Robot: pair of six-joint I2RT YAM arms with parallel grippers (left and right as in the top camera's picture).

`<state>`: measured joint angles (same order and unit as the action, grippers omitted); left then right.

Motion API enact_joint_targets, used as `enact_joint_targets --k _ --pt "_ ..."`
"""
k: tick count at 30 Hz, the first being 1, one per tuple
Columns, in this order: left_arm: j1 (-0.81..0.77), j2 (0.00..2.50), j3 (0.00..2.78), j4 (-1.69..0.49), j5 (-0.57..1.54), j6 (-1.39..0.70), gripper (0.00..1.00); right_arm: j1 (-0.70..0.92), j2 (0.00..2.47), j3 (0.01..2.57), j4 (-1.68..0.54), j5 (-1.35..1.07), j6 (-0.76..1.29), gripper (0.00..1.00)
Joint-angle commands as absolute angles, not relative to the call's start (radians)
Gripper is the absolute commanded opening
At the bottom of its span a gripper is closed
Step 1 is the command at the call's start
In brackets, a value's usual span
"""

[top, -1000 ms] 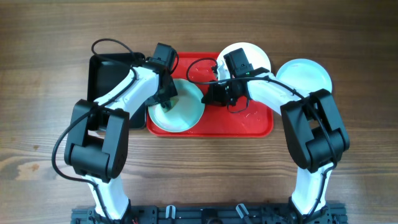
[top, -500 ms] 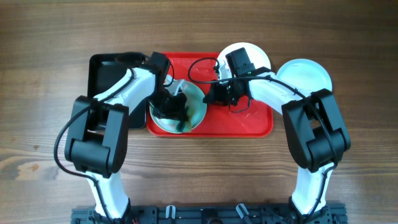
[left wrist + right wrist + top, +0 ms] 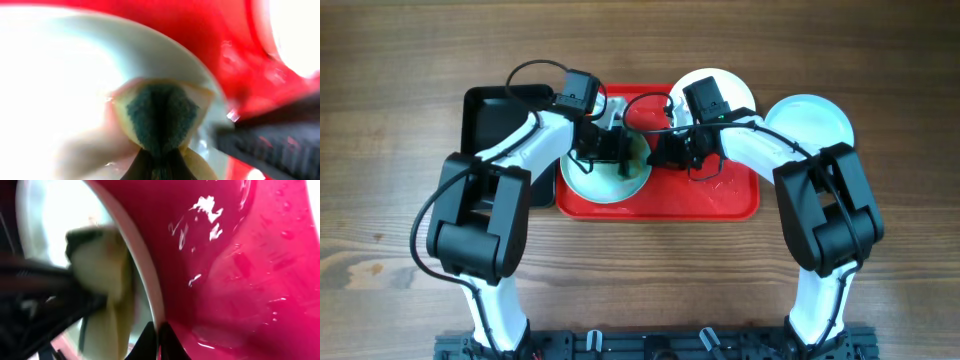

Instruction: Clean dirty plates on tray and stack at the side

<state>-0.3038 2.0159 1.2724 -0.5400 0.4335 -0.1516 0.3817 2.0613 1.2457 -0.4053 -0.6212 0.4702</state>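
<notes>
A pale mint plate [image 3: 592,183] lies on the left part of the red tray [image 3: 720,195]. My left gripper [image 3: 612,158] is shut on a green-and-yellow sponge [image 3: 160,115] and presses it against the plate's inner face [image 3: 150,55]. My right gripper [image 3: 656,153] is shut on this plate's right rim [image 3: 146,280], with the thin fingers [image 3: 149,341] pinching the edge over the tray floor [image 3: 240,280]. From the right wrist the sponge [image 3: 102,265] shows on the far side of the rim. The plate surface that shows has pinkish-red smears by the sponge.
A white plate [image 3: 720,88] sits at the tray's far edge, behind the right wrist. Another mint-blue plate [image 3: 812,120] lies on the wooden table to the right of the tray. A black tray [image 3: 492,115] stands against the red tray's left side.
The left gripper has swept the sponge from the plate's left side round its near part and up to its far right. The right gripper has held the rim without moving.
</notes>
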Motion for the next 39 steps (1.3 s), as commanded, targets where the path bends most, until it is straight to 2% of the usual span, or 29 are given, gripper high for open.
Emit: enact_joint_targets --k 1,6,12,18,21,27,33,39 --pt "-0.3 2.025 1.27 -0.545 -0.041 -0.433 0.04 0.378 2.091 1.235 -0.411 -0.592 0.468 0.04" --pt "-0.3 2.025 1.27 -0.655 -0.233 -0.617 0.04 0.378 2.091 1.235 -0.411 -0.592 0.468 0.04" --pt "-0.309 2.025 1.27 -0.81 -0.227 -0.752 0.04 0.378 2.091 1.235 -0.411 -0.592 0.468 0.04" --pt "-0.315 2.017 1.27 -0.842 0.29 -0.449 0.04 0.379 2.091 1.235 -0.412 -0.591 0.468 0.04" --pt "-0.316 1.984 1.27 -0.839 0.45 -0.369 0.04 0.379 2.091 1.235 -0.413 -0.592 0.466 0.04" --pt "-0.274 1.837 1.303 -0.842 0.458 -0.362 0.04 0.378 2.091 1.235 -0.411 -0.591 0.464 0.04" --pt "-0.145 1.705 1.341 -0.844 0.422 -0.371 0.04 0.379 2.091 1.235 -0.407 -0.574 0.472 0.04" --pt "-0.033 1.681 1.341 -0.897 0.417 -0.344 0.04 0.385 2.091 1.236 -0.399 -0.574 0.471 0.04"
